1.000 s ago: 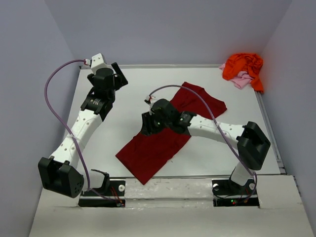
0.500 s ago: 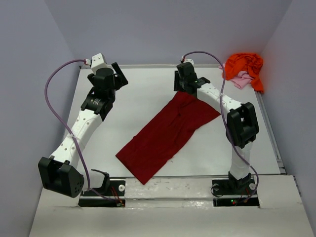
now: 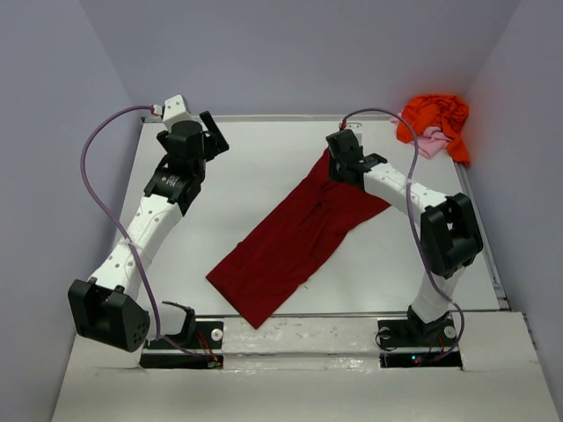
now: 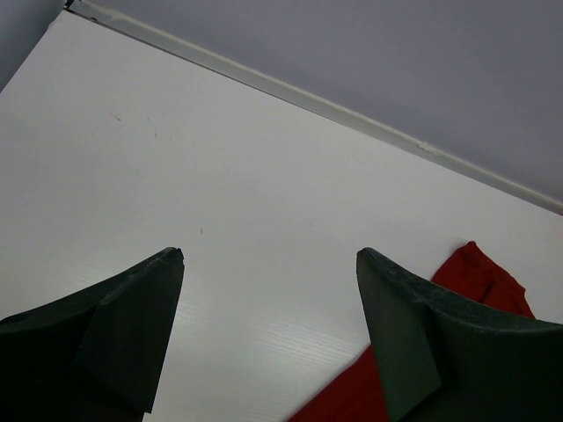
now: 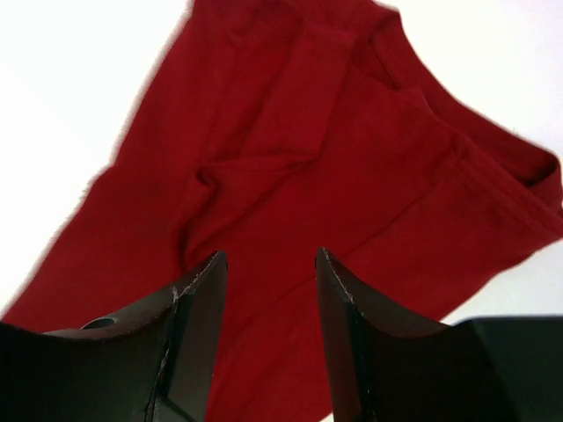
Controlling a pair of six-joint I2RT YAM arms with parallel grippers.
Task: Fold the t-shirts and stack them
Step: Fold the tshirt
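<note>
Crimson t-shirt [image 5: 290, 176] shows creases beneath the right fingers [image 5: 198, 316], parted and empty; left fingers [image 4: 123, 325] gape wide.

place: robot lab cell | cues: grey walls [image 3: 299, 53], white table [image 3: 255, 167]

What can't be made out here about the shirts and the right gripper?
- Pink t-shirt: in the top view it is mostly buried under the orange t-shirt, so its shape is hidden.
- Red t-shirt: the right arm covers its far end in the top view. Frame edges cut it off in the right wrist view.
- Right gripper: neither view shows whether it touches the cloth.
</note>
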